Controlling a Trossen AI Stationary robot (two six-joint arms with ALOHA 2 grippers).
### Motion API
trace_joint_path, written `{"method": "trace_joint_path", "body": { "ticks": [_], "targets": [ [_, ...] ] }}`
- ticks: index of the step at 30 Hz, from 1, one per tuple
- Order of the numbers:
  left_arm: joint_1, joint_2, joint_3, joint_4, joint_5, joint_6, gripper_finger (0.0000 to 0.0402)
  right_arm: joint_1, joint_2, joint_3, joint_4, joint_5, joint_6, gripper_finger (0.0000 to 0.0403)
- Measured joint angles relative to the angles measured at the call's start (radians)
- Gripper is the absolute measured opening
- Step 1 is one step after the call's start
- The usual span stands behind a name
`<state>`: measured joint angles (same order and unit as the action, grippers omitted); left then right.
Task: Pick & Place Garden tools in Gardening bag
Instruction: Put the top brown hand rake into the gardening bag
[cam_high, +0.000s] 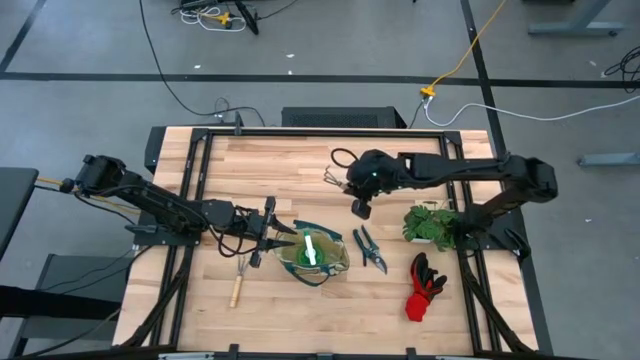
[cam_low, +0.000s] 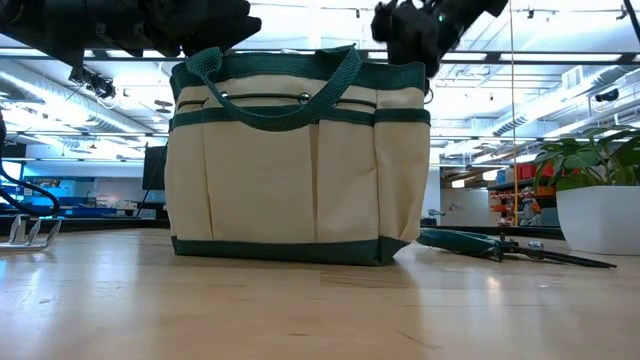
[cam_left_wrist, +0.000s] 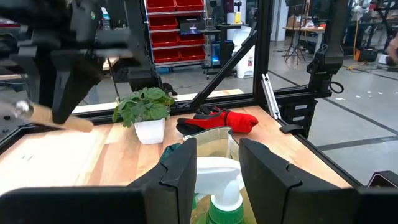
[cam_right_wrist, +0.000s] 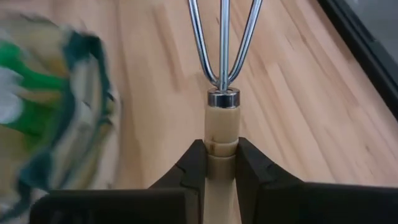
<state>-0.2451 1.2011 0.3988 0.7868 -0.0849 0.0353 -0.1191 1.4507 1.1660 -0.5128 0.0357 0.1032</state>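
Observation:
The beige gardening bag (cam_high: 336, 266) (cam_low: 300, 170) stands upright on its base at the table's middle. A green spray bottle (cam_high: 312, 250) with a white nozzle (cam_left_wrist: 217, 171) sits inside it. My left gripper (cam_high: 292, 236) (cam_left_wrist: 217, 163) is open and level at the bag's left rim, and the nozzle shows beyond the gap between its fingers. My right gripper (cam_high: 352, 182) (cam_right_wrist: 222, 155) hangs above the table, to the far right of the bag, shut on a wooden-handled rake (cam_high: 336, 174). A second rake (cam_high: 239, 282), the shears (cam_high: 370, 248) and the red-black gloves (cam_high: 424, 286) lie flat on the table. My right gripper pinches the rake's wooden handle (cam_right_wrist: 222, 134) between its two fingers, just behind the metal collar (cam_right_wrist: 223, 98). The fingers lie along the handle and slant downward. The steel tines (cam_right_wrist: 224, 37) stick out past the fingertips, and the rake is lifted clear of the table.
A potted leafy plant (cam_high: 432, 222) stands right of the shears, close under my right arm. Black frame rails (cam_high: 200, 170) border the wooden table. There is bare wood on the near side of the bag.

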Motion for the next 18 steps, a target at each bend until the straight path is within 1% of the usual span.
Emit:
{"method": "trace_joint_path", "body": {
  "ticks": [5, 18],
  "targets": [
    [0.0, 0.0, 0.0, 0.0, 0.0, 0.0, 0.0126, 0.055, -0.012, 0.0, 0.096, -0.001, 0.017, 0.0044],
    [0.0, 0.0, 0.0, 0.001, 0.0, -0.005, 0.0126, 0.199, -0.011, 0.001, 0.249, 0.016, 0.047, 0.0044]
  ]
}}
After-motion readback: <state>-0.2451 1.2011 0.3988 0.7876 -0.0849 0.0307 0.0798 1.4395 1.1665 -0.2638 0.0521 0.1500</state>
